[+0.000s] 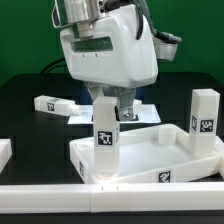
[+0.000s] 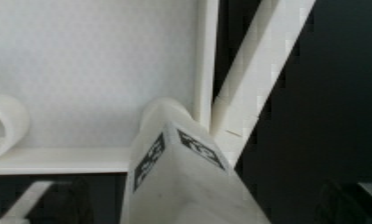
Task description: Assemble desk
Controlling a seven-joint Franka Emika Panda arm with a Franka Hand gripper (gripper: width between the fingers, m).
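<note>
The white tray-like tabletop (image 1: 190,165) lies at the front right of the exterior view. One tagged white leg (image 1: 105,130) stands upright in its near left corner. A second leg (image 1: 203,115) stands at its near right corner. A third leg (image 1: 50,103) lies on the black table at the back left. My gripper (image 1: 122,104) hangs just behind the top of the near left leg. In the wrist view that leg (image 2: 186,165) rises between the jaws with dark gaps on both sides, so the jaws look open. The tabletop floor (image 2: 94,70) and a round socket (image 2: 2,125) show beyond.
A flat white board (image 1: 145,108) lies behind the tabletop under the gripper. A white block (image 1: 4,152) sits at the exterior view's left edge. A long white rail (image 1: 60,198) runs along the front.
</note>
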